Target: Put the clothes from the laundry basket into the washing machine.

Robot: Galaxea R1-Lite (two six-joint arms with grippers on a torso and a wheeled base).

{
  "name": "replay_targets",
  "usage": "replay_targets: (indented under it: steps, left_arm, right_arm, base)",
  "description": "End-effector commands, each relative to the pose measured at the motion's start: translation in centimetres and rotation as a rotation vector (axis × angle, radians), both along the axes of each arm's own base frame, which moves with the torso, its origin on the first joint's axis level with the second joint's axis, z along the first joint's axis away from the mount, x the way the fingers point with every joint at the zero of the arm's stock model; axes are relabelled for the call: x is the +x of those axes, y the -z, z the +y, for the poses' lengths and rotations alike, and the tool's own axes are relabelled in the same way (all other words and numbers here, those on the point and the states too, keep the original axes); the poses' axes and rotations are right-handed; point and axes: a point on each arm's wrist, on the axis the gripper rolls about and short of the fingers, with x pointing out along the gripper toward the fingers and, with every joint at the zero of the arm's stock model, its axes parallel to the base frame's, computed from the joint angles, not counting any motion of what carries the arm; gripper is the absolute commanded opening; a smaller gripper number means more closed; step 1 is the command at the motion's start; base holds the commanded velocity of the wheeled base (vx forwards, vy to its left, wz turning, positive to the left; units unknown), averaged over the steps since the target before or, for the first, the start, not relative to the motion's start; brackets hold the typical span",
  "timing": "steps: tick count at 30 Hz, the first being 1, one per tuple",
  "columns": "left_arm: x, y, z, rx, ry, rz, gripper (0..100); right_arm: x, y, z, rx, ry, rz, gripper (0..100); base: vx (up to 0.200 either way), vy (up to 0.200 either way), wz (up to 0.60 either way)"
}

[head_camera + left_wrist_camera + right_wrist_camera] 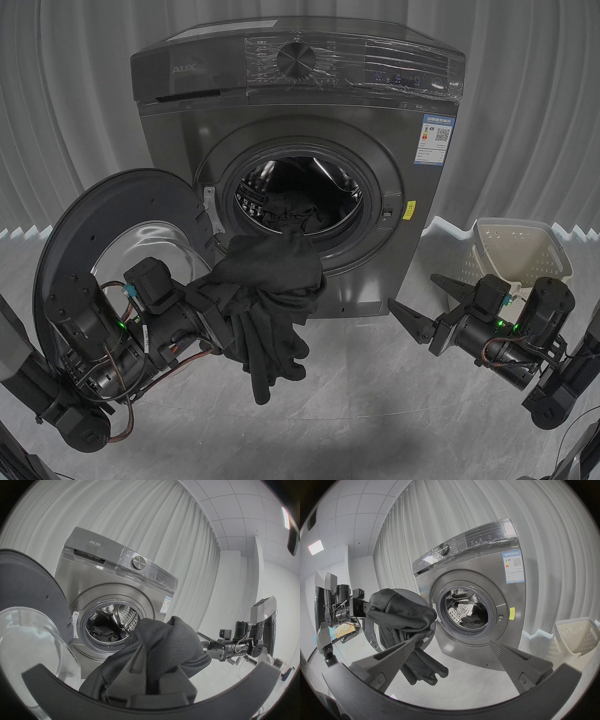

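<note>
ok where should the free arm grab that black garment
Probably best to take the black garment by its dangling lower tail, coming from the robot's right with the open right end effector: that part hangs free and narrow, while the top is bunched.
</note>
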Motion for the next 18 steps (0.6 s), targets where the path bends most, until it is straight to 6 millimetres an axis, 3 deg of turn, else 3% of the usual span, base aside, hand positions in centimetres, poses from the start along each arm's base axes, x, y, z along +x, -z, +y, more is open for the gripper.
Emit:
replay_targets:
  steps: [1, 13, 18]
  left_arm:
    - [-0.4, 0.2, 0.2, 0.006, 0.002, 0.01, 0]
    - [-0.9, 0.7, -0.1, 0.013, -0.03, 0.034, 0]
    - [-0.7, 1.2, -0.1, 0.028, -0.029, 0.048, 0]
  right_arm:
    - [-0.1, 0.1, 0.0, -0.002, -0.003, 0.003, 100]
    - [0.1, 0.2, 0.1, 0.0, -0.007, 0.009, 100]
    - [0.0, 0.2, 0.1, -0.001, -0.008, 0.01, 100]
  base:
    - [0.0, 0.0, 0.0]
    - [0.0, 0.0, 0.0]
    - [0.2, 0.0, 0.0]
